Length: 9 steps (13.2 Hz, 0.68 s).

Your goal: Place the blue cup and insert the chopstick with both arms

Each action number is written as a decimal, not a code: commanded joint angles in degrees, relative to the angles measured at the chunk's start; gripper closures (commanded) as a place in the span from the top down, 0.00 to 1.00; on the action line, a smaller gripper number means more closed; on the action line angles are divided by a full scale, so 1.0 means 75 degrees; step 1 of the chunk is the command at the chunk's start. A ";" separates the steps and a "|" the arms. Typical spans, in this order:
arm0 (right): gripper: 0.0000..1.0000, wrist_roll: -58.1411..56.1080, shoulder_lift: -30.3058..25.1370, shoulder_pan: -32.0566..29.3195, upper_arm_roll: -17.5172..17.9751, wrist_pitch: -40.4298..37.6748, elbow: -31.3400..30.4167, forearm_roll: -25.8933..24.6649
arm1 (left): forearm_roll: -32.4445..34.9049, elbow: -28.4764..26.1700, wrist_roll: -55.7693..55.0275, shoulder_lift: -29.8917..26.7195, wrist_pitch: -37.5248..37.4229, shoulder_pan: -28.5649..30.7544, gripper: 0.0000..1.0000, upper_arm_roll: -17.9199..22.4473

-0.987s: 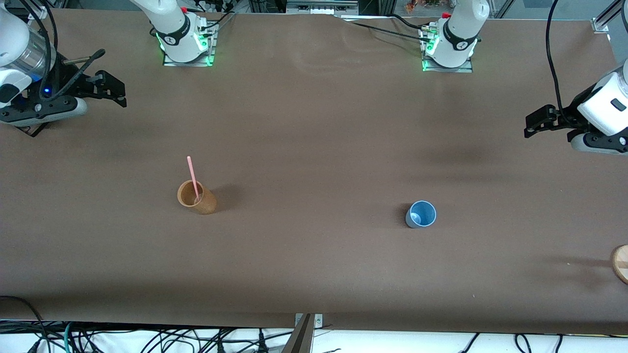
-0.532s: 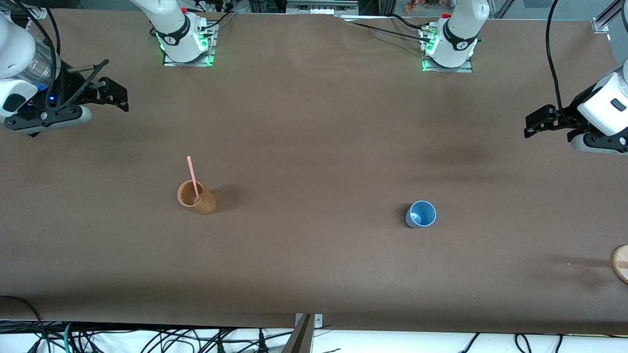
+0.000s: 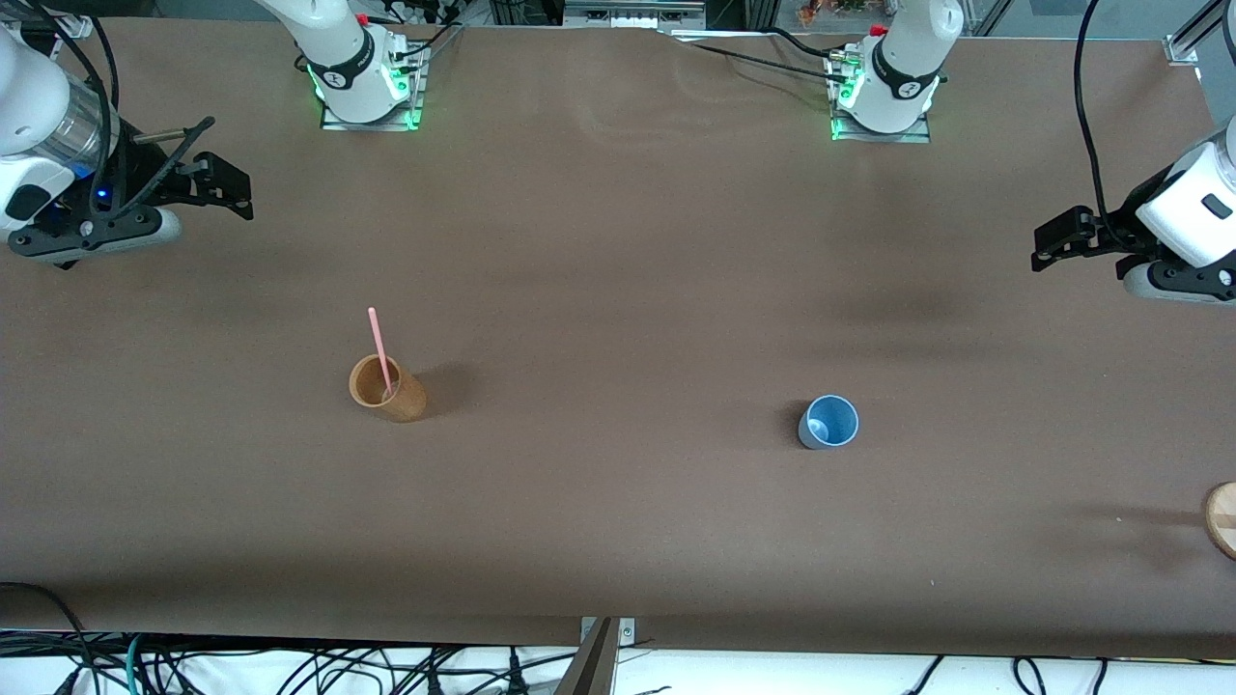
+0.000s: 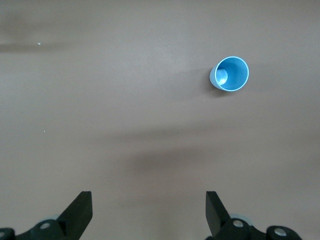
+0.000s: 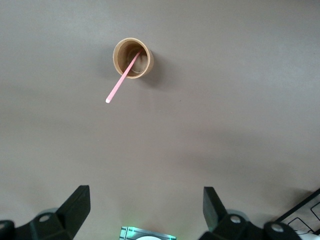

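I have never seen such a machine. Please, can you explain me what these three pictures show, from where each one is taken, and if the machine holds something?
These are two white robot arms bolted to a brown table. The large picture comes from a high camera facing them. The other two come from cameras on the arms' wrists, looking down past their black fingers.

The left gripper hangs over the left arm's end of the table, the right gripper over the right arm's end. Both are open and hold nothing.

On the table stands a blue cup, empty, toward the left arm's end. A brown cup stands toward the right arm's end, with a pink chopstick leaning inside it. At the table's edge by the left arm, part of a round wooden object shows; I cannot tell what it is.
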 commanded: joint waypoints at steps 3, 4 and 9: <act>1.00 0.0095 -0.0077 -0.0058 0.0054 0.0084 -0.0085 0.0010 | -0.0073 0.0207 0.0127 0.0096 -0.0149 0.0036 1.00 -0.0040; 1.00 0.0106 -0.0089 -0.0046 0.0054 0.0096 -0.0131 0.0010 | -0.0073 0.0207 0.0127 0.0085 -0.0160 0.0024 1.00 -0.0040; 1.00 0.0106 -0.0043 -0.0058 0.0065 0.0248 -0.0178 0.0022 | -0.0084 0.0207 0.0174 0.0131 -0.0137 -0.0104 1.00 -0.0052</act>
